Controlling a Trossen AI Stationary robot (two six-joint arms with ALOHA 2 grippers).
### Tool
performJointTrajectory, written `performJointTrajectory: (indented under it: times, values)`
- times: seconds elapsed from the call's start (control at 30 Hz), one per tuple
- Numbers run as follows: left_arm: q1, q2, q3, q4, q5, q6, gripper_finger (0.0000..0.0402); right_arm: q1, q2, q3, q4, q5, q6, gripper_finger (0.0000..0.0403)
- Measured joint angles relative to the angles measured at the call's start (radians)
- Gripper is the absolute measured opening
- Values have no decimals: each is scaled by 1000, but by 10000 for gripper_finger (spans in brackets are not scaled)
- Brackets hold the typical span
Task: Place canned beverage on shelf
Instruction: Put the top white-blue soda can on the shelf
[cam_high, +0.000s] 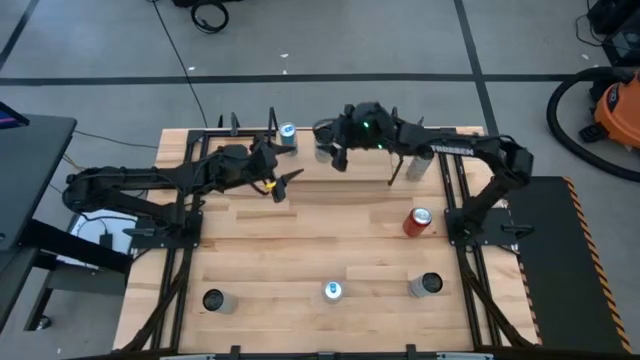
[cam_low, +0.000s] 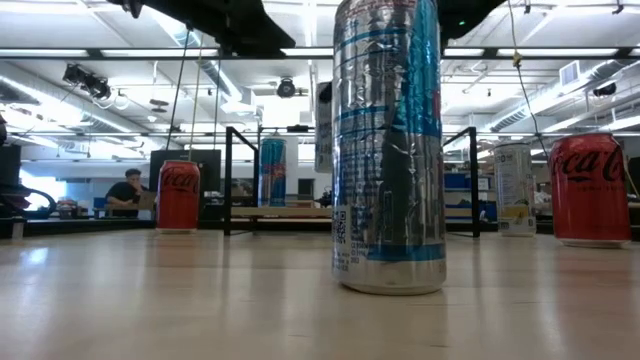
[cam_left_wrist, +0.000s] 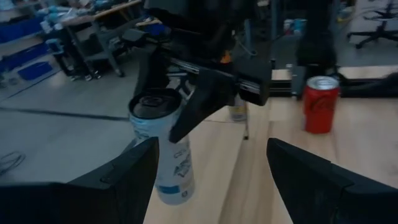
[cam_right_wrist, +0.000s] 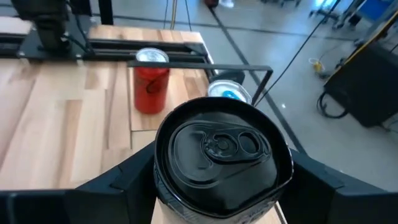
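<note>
My right gripper (cam_high: 330, 152) is shut on a canned beverage with a black top and a white-and-blue label (cam_right_wrist: 221, 149), held over the shelf (cam_high: 305, 165) at the table's far edge. The light wood plank (cam_low: 290, 212) has black rod uprights and bears a blue can (cam_high: 288, 132) standing on its base. In the right wrist view a red can (cam_right_wrist: 151, 87) stands upright beside a blue-topped one (cam_right_wrist: 229, 92). Left of the held can (cam_left_wrist: 165, 149), my left gripper (cam_high: 285, 185) stands open and holds nothing. My right gripper pinches the can's side wall (cam_left_wrist: 163, 127) just below the top rim between its two fingers (cam_right_wrist: 124, 180). The fingers come from the table's right, slanting down, and lie across the can. The can hangs nearly upright, top up, lifted clear.
A red can (cam_high: 417, 221) stands right of the table's middle, and a pale can (cam_high: 420, 165) stands by the shelf's right end. Three more cans (cam_high: 215, 300), (cam_high: 332, 290), (cam_high: 427, 285) stand along the near edge; the middle one fills the low view (cam_low: 388, 150).
</note>
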Motion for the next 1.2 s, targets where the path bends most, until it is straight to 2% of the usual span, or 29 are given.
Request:
performJointTrajectory:
  times: [0.13,0.33,0.57,1.2]
  values:
    - [27,-2,0,-11,0,-1,299,-38,79,78,-21,-29,-3,265]
    - [33,-2,0,-41,3,-1,299,-87,153,120,-33,-168,-3,265]
    - [33,-2,0,-42,97,-1,299,-133,178,119,-12,-173,-4,266]
    - [33,-2,0,-33,102,-2,299,-169,235,118,29,-214,-48,271]
